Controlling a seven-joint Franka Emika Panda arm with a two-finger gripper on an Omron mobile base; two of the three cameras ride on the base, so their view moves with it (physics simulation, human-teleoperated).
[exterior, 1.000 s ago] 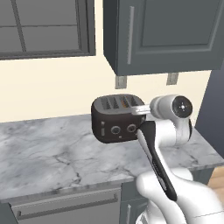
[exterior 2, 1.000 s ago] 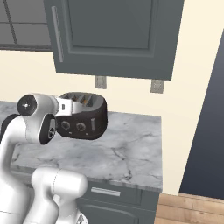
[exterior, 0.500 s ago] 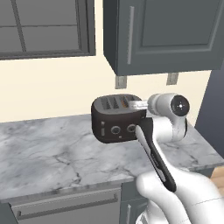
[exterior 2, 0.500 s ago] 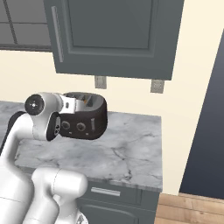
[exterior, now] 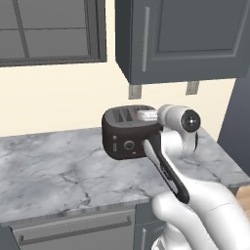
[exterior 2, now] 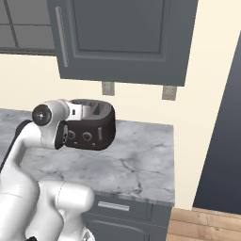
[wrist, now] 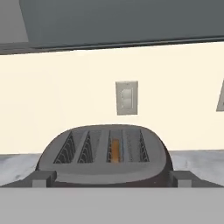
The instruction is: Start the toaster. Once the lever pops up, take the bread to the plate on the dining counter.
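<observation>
Toaster (exterior: pixel 129 135) sits on the marble table (exterior: pixel 53 171) with bread (wrist: pixel 115 150) down in a slot; pincer (wrist: pixel 112 183) open, empty, just before it; starting step: next, press the lever

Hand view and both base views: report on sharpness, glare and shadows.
Hand view: evenly lit, soft-edged; toaster slots readable, orange bread edge clear. Left base view: toaster's glossy front shows faint sheen, no harsh glare. Right base view: flat lighting, marble counter veins crisp.
</observation>
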